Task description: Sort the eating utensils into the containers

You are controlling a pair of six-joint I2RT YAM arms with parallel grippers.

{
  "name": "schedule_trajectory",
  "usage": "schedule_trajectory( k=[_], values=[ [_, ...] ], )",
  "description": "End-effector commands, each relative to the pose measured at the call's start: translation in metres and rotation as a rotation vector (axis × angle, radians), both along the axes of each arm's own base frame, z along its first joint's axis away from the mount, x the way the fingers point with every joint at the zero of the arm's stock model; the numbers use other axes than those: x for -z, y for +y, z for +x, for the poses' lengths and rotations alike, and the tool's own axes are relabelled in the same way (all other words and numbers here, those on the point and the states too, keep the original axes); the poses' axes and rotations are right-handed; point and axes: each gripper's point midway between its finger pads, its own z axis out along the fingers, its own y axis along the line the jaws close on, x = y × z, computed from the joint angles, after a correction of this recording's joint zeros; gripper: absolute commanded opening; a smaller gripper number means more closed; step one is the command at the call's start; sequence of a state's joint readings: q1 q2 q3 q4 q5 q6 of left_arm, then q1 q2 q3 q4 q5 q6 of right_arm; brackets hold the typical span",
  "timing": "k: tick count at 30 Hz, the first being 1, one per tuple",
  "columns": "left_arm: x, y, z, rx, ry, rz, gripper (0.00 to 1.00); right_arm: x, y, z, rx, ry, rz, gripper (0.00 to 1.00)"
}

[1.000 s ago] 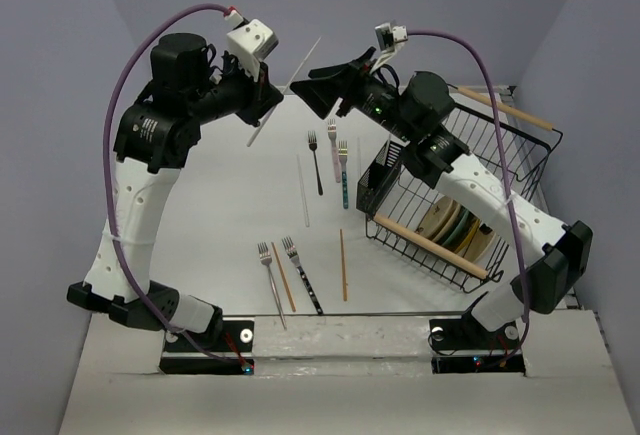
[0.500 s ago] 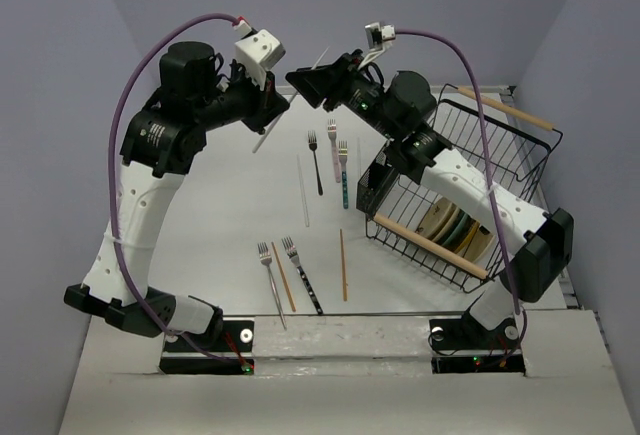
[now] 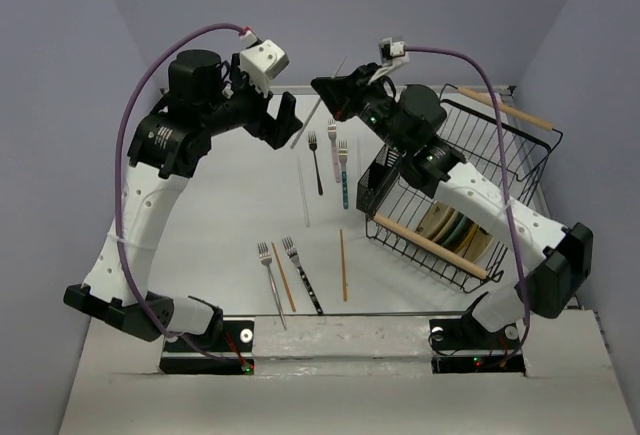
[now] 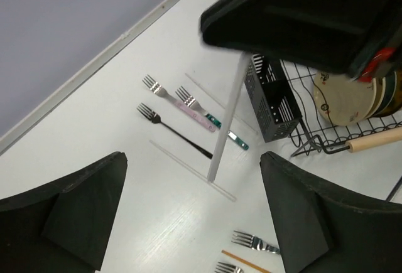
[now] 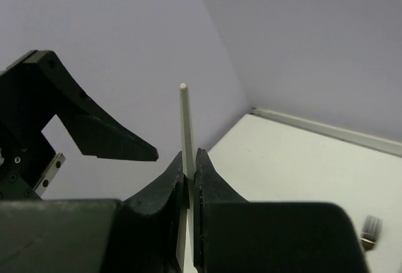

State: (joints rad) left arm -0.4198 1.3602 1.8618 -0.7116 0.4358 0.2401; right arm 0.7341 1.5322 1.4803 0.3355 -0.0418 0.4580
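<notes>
My right gripper (image 5: 190, 157) is shut on a pale white chopstick (image 5: 185, 119), held in the air above the far side of the table. In the top view the same chopstick (image 3: 310, 115) slants down-left from the right gripper (image 3: 322, 88). My left gripper (image 3: 283, 120) stands open just left of it, with nothing between its fingers (image 4: 75, 216). On the table lie a black fork (image 3: 316, 160), a pink fork (image 3: 333, 145), a teal fork (image 3: 343, 177), a second white chopstick (image 3: 303, 190), brown chopsticks (image 3: 343, 265) and two forks (image 3: 270, 280) near the front. The black slotted cutlery holder (image 3: 380, 185) stands at the rack's left end.
A big black wire rack (image 3: 500, 145) with wooden handles fills the right side and holds round plates (image 3: 455, 227). The back wall is close behind both grippers. The arm bases sit at the near edge.
The left gripper has opened and let go of the white chopstick, sinking a little. The right gripper has shut on that chopstick and now holds it alone.
</notes>
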Motion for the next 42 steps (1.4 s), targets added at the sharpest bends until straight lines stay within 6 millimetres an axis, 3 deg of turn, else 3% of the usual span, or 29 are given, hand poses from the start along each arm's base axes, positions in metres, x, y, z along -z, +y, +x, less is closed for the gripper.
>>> schedule_trajectory(
  k=[1,7,13,21,30,42],
  values=[
    [0.010,0.013,0.002,-0.051,-0.049,0.050,0.99,-0.028,-0.081,0.003,0.367,-0.150,-0.147,0.00],
    [0.048,0.023,0.011,-0.090,-0.032,0.117,0.99,0.004,-0.162,0.013,0.636,-0.099,-0.296,0.00],
    [0.071,0.027,0.016,-0.112,-0.015,0.138,0.99,0.052,-0.203,0.041,0.705,0.041,-0.329,0.00],
    [0.099,0.035,0.018,-0.135,0.009,0.177,0.99,0.110,-0.198,0.066,0.643,0.157,-0.357,0.00],
    [0.117,0.038,0.022,-0.140,0.023,0.191,0.99,0.145,-0.186,0.081,0.603,0.215,-0.385,0.00],
    [0.131,0.040,0.022,-0.140,0.040,0.200,0.99,0.196,-0.197,0.092,0.645,0.297,-0.445,0.01]
  ],
)
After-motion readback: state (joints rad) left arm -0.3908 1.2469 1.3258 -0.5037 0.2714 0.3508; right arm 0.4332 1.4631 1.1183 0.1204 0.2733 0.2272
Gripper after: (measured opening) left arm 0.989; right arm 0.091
